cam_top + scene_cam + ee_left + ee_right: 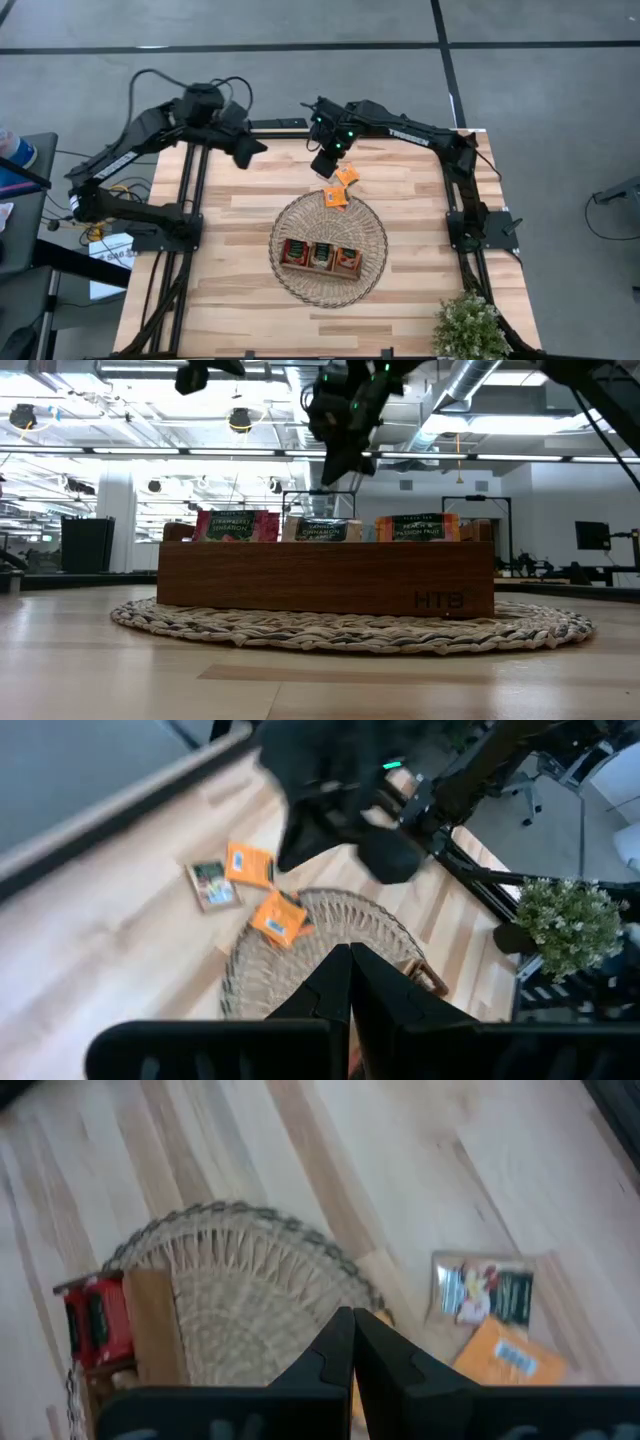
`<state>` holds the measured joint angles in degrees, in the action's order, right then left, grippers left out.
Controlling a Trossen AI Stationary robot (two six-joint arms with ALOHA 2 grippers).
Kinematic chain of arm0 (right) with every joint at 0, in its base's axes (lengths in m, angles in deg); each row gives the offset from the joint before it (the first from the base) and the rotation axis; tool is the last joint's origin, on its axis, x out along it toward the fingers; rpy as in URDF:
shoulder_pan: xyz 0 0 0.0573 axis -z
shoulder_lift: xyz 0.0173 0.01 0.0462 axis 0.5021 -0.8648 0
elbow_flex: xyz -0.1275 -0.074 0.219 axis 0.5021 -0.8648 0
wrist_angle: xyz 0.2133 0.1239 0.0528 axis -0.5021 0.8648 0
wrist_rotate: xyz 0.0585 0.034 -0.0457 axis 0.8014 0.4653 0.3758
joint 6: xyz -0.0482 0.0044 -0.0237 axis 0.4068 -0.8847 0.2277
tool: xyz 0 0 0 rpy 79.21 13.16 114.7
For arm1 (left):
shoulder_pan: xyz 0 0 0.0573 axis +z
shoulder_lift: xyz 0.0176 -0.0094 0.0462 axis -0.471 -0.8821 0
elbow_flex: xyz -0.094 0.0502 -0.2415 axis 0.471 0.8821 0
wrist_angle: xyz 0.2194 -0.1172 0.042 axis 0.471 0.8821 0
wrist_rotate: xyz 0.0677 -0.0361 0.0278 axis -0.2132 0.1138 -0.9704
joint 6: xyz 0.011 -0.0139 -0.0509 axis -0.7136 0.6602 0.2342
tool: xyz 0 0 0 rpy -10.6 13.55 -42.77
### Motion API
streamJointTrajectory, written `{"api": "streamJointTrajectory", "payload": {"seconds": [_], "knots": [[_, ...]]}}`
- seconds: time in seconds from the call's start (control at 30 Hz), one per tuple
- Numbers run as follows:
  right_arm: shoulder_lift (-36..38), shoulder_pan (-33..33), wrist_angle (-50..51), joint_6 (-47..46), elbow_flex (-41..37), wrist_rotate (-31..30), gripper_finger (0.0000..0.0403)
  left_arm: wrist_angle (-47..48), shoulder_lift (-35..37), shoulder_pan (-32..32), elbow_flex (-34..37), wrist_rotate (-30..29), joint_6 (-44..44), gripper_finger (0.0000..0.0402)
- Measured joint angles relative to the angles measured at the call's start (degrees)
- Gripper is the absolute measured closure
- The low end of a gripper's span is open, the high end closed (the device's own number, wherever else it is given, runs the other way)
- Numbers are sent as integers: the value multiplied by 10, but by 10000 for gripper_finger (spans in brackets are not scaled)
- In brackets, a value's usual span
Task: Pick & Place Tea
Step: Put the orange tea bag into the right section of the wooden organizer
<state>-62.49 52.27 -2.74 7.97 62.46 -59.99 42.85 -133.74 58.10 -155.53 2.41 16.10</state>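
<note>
Three loose tea sachets lie flat near the table's far middle: a pale one (pixel 483 1292), an orange one (pixel 510 1360) beside it, and another orange one (pixel 280 918) resting on the wicker basket's far rim (pixel 335 197). More sachets stand upright in the wooden tray (pixel 325 575): red (pixel 237 525), pale-green (pixel 322 530) and orange (pixel 420 527). My right gripper (pixel 352 1330) hovers shut above the loose sachets, holding nothing (pixel 325 165). My left gripper (pixel 350 970) is shut and raised over the table's far left (pixel 245 148).
The round wicker basket (pixel 375 235) sits mid-table with the three-compartment tray (pixel 320 257) on it. A potted plant (pixel 468 325) stands at the near right corner. Bare wood lies to the basket's left (pixel 215 250) and along the near edge.
</note>
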Motion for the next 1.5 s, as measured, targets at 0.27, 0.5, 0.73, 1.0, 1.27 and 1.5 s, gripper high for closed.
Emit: {"api": "streamJointTrajectory", "payload": {"seconds": [0.27,0.5,0.73,1.0,1.27,1.5], "knots": [[90,-86,36,-73,0,-89,403,3,-115,16,0,3,21,401],[150,-161,37,-170,0,-204,403,-53,-210,44,1,41,60,401],[155,-198,41,-222,0,-238,403,-117,-325,40,0,82,100,401],[155,-211,42,-249,0,-238,403,-151,-433,33,-15,108,165,401],[155,-213,42,-263,0,-237,403,-127,-543,26,-164,114,205,401],[161,-232,42,-276,-1,-244,403,-101,-621,35,-204,131,265,401]]}}
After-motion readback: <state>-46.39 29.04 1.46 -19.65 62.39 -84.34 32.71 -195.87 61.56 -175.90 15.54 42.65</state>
